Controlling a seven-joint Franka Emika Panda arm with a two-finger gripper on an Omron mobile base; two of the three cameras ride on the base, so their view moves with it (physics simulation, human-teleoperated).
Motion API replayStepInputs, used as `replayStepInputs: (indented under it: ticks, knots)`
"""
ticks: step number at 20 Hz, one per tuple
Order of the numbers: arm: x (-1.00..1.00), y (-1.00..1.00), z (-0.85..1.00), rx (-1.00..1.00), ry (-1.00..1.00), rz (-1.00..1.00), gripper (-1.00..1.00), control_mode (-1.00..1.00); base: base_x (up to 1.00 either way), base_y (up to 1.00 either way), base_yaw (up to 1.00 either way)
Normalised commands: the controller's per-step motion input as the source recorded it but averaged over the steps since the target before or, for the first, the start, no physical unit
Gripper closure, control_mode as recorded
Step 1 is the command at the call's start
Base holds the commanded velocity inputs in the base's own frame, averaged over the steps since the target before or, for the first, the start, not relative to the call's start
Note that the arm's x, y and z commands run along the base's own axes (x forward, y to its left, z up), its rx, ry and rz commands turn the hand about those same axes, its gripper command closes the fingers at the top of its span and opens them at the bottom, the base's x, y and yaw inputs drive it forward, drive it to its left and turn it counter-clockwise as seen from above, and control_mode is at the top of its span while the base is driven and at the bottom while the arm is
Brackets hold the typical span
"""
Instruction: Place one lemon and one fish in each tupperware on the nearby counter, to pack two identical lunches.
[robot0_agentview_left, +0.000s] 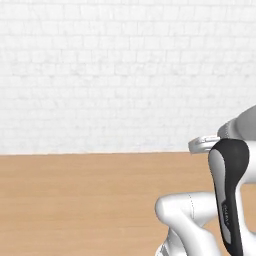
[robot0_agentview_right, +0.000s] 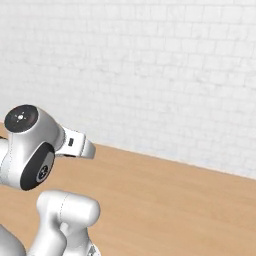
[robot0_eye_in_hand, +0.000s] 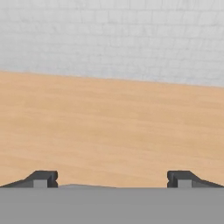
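My dark 2-finger gripper (robot0_eye_in_hand: 112, 178) is spread wide and holds nothing above the long light-brown wooden floor (robot0_eye_in_hand: 109, 127) by the white brick wall (robot0_agentview_left: 100, 75); I judge I should scan slowly for the lunch items.

Light-brown wooden floor (robot0_eye_in_hand: 112, 127), white brick wall (robot0_eye_in_hand: 112, 39) behind

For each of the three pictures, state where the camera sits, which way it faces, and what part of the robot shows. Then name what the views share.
Left base view: behind the arm's left, facing the floor and brick wall; arm lower right.
Right base view: behind its right, same floor and wall; arm lower left.
Hand view: on the hand, along the open gripper, over the floor to the wall.
Shared: wooden floor, white brick wall.
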Motion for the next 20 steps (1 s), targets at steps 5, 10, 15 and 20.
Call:
replayStepInputs:
  ticks: [5, 10, 15, 20]
  knots:
    - [0.00, 0.00, 0.00, 0.00, 0.00, 0.00, -1.00, 1.00, 1.00, 0.91, -0.55]
    - [0.00, 0.00, 0.00, 0.00, 0.00, 0.00, -1.00, 1.00, 0.99, 0.67, -0.73]
    - [0.00, 0.00, 0.00, 0.00, 0.00, 0.00, -1.00, 1.00, 0.86, 0.61, -0.78]
    - [0.00, 0.00, 0.00, 0.00, 0.00, 0.00, -1.00, 1.00, 0.70, 0.56, -0.82]
